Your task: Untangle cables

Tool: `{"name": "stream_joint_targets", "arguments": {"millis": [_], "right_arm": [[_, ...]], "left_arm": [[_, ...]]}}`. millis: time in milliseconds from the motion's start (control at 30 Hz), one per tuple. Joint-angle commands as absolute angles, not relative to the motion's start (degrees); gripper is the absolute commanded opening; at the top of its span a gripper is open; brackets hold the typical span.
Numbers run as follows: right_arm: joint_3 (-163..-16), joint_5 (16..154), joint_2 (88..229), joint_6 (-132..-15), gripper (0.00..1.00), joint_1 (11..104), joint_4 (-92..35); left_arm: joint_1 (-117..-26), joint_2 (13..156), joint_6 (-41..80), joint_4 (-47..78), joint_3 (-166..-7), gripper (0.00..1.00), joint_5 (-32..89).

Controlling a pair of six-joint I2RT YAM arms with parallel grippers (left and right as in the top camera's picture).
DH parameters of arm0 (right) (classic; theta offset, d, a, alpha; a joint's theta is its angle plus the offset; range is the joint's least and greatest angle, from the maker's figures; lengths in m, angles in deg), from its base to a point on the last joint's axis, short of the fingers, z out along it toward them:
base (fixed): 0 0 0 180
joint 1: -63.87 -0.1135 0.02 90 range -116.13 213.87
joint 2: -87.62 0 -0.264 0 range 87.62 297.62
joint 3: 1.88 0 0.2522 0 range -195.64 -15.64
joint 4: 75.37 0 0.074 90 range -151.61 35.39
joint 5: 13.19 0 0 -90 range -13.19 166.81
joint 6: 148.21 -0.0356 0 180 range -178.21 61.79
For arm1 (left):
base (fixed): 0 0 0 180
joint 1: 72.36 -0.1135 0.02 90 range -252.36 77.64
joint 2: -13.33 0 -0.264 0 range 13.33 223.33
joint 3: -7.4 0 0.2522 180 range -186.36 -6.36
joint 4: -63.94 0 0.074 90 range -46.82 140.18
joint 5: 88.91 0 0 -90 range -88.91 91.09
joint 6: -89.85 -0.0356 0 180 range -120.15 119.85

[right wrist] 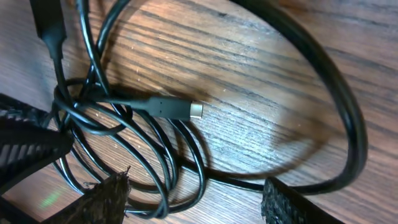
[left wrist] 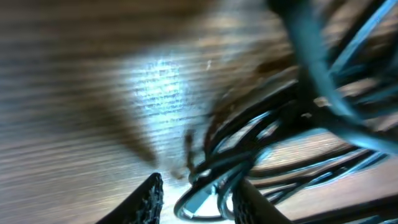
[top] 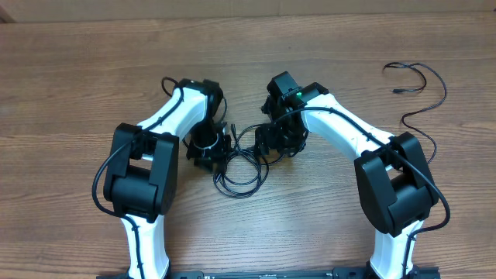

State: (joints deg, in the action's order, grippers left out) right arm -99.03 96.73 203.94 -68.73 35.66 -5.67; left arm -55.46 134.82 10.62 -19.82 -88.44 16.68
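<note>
The cables (top: 240,172) lie as a bundle of thin black loops on the wooden table (top: 77,62), in its middle, between the two grippers.

The left arm (top: 143,174) comes up from the near edge left of the bundle. It bends at the elbow, reaches beyond the bundle and then folds back at the wrist. So the left gripper (top: 208,149) points down at the left side of the bundle. In the left wrist view, which is blurred, the fingers (left wrist: 149,198) of this gripper stand apart. Several strands pass between them, close to the table. I cannot tell if the fingers press on any strand.

The right arm (top: 391,186) rises to the right of the bundle in the same manner. Its white forearm slopes toward the bundle, and the right gripper (top: 277,139) hangs over the upper right side of it. In the right wrist view the fingers (right wrist: 102,199) are wide apart and hold nothing. The loops lie flat on the wood between them. One plug (right wrist: 186,110) with a silver tip lies across the edge of the loops, its tip outside them.

One more black cord (top: 422,81) lies alone in an open curve, well apart from the bundle, far right of it and beyond the right arm.
</note>
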Motion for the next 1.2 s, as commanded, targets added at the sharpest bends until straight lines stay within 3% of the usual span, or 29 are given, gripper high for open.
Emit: {"name": "stream_joint_targets", "arguments": {"millis": [0, 33, 67, 367, 500, 600, 667, 700, 733, 933, 1100, 1167], "right_arm": [[-98.4, 95.9, 202.8, -65.0, 0.74, 35.9, -6.5], [-98.4, 95.9, 202.8, -65.2, 0.75, 35.9, -6.8], [-98.4, 96.0, 202.8, -65.2, 0.75, 36.0, -7.1], [-98.6, 98.9, 202.8, -61.2, 0.74, 35.8, -8.6], [-98.6, 101.1, 202.8, -60.9, 0.75, 35.9, -10.8], [-98.6, 101.1, 202.8, -60.9, 0.75, 35.9, -14.3], [-98.6, 101.1, 202.8, -60.9, 0.72, 35.9, -16.9], [-98.5, 101.1, 202.8, -60.9, 0.70, 35.9, -18.5], [-98.4, 101.1, 202.8, -61.2, 0.66, 35.9, -20.6], [-96.4, 100.8, 202.9, -67.8, 0.21, 35.9, -32.7], [-94.5, 98.0, 203.8, -78.1, 0.04, 35.8, -37.0], [-93.4, 96.8, 204.4, -81.1, 0.04, 35.7, -38.6]], "left_arm": [[-55.1, 132.9, 11.9, -16.5, -85.6, 0.26, 16.1], [-55.2, 132.9, 11.9, -14.9, -85.1, 0.10, 15.7], [-55.4, 132.9, 11.9, -12.9, -84.6, 0.04, 14.9], [-56.3, 132.9, 7.8, 0.0, -84.6, 0.04, -5.2], [-56.3, 132.9, -3.1, 5.7, -84.7, 0.04, -9.0], [-56.3, 132.9, -4.1, 5.4, -86.5, 0.04, -8.5], [-56.4, 132.9, -2.9, 1.8, -89.1, 0.09, -6.2], [-56.4, 132.9, -2.1, -0.5, -90.8, 0.16, -5.1], [-56.4, 132.9, -1.2, -2.7, -92.4, 0.25, -4.2], [-57.9, 132.9, 5.8, -18.8, -103.7, 0.54, 5.3], [-60.3, 132.9, 9.5, -25.1, -105.8, 0.55, 12.6], [-61.3, 132.9, 10.6, -26.7, -105.7, 0.54, 17.2]]}}
